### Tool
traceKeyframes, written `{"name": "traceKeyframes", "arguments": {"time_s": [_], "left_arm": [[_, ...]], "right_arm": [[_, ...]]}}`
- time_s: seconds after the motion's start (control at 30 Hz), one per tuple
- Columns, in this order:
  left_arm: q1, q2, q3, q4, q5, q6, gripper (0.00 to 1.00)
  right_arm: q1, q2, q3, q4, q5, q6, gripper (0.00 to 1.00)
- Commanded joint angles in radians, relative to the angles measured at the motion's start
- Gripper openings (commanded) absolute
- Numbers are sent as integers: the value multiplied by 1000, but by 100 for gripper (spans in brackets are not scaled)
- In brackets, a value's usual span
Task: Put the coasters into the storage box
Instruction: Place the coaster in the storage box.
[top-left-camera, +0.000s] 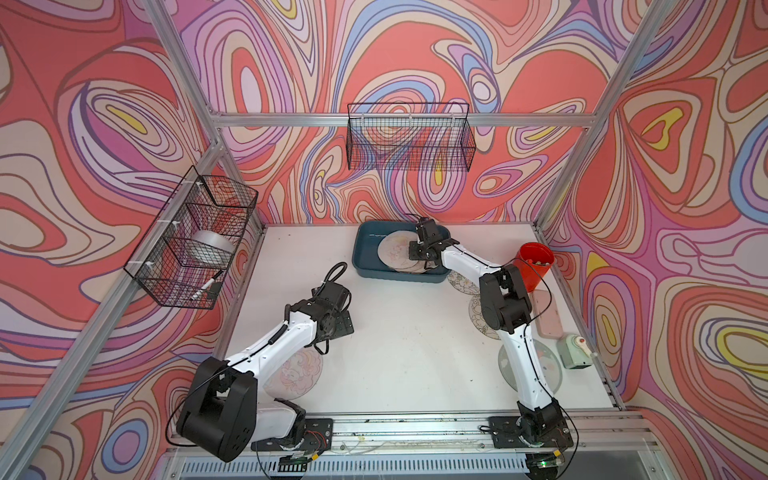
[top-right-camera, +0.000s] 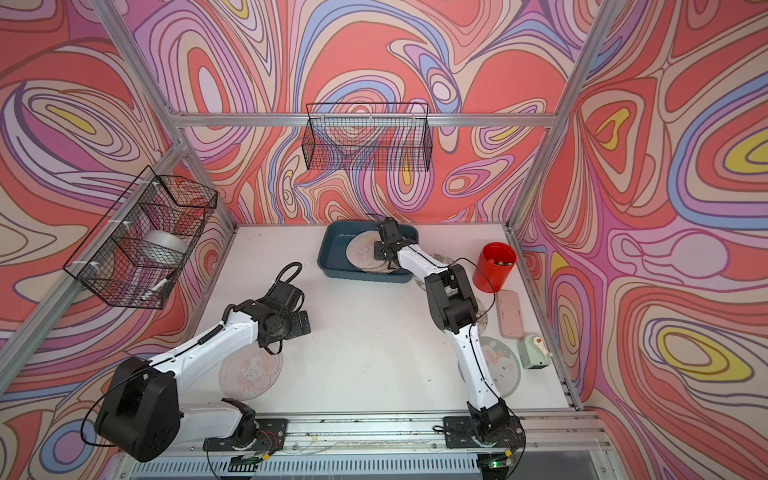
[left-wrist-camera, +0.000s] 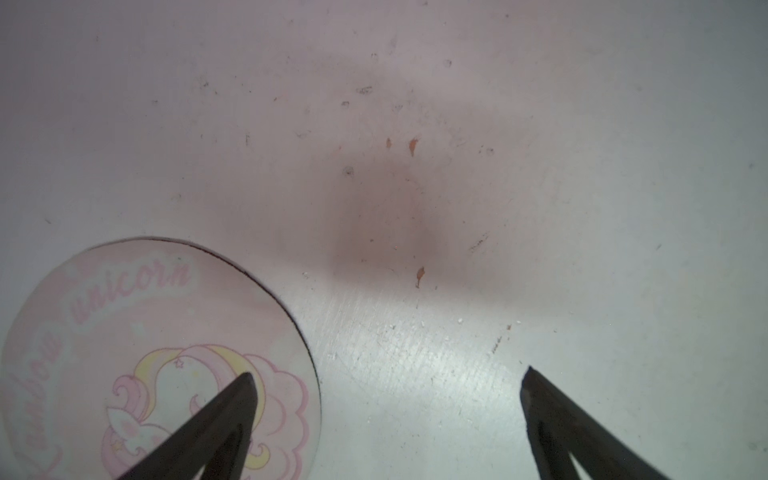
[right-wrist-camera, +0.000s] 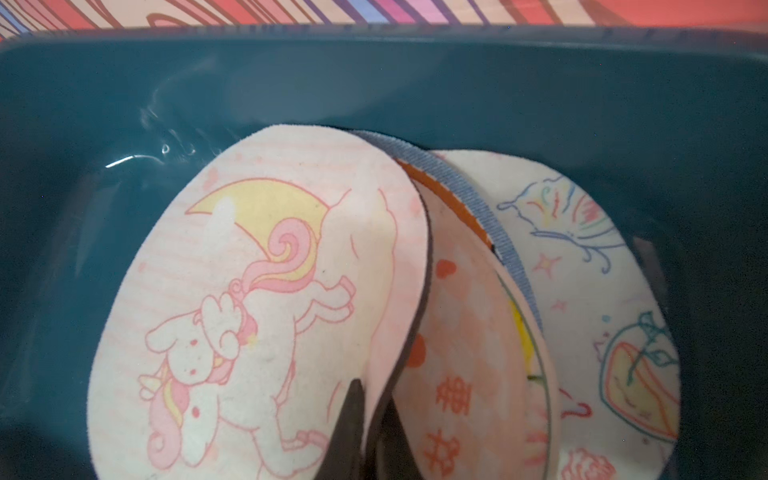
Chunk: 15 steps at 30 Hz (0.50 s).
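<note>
The teal storage box (top-left-camera: 360, 254) (top-right-camera: 327, 254) stands at the back middle of the white table. Several coasters (top-left-camera: 395, 253) (top-right-camera: 360, 253) lie stacked inside it. My right gripper (right-wrist-camera: 372, 395) reaches into the box (right-wrist-camera: 374, 83), shut on the edge of a tilted pink unicorn coaster (right-wrist-camera: 257, 311) that leans over a butterfly coaster (right-wrist-camera: 582, 270). My left gripper (left-wrist-camera: 388, 371) hangs open over bare table, one finger above a "unicorn" coaster (left-wrist-camera: 145, 324) (top-left-camera: 299, 374) (top-right-camera: 249, 370). More coasters (top-left-camera: 461, 283) (top-right-camera: 500, 361) lie under and beside the right arm.
A red cup (top-left-camera: 536, 262) stands at the right edge, with a pink case (top-left-camera: 548, 311) and a small green device (top-left-camera: 575, 351) nearer the front. Black wire baskets hang on the back wall (top-left-camera: 409, 141) and the left wall (top-left-camera: 195, 237).
</note>
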Motion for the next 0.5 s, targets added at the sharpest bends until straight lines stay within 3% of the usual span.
{"name": "traceKeyframes", "arguments": {"time_s": [0.0, 0.17, 0.4, 0.47], "left_arm": [[12, 19, 17, -75, -25, -35, 100], [33, 21, 2, -101, -29, -51, 100], [74, 28, -23, -107, -2, -54, 99], [80, 34, -25, -108, 2, -54, 99]], "right_arm": [[-9, 3, -21, -36, 11, 10, 16], [-21, -25, -49, -34, 3, 8, 29], [-29, -85, -84, -37, -2, 3, 62], [-30, -120, -109, -27, -10, 1, 65]]}}
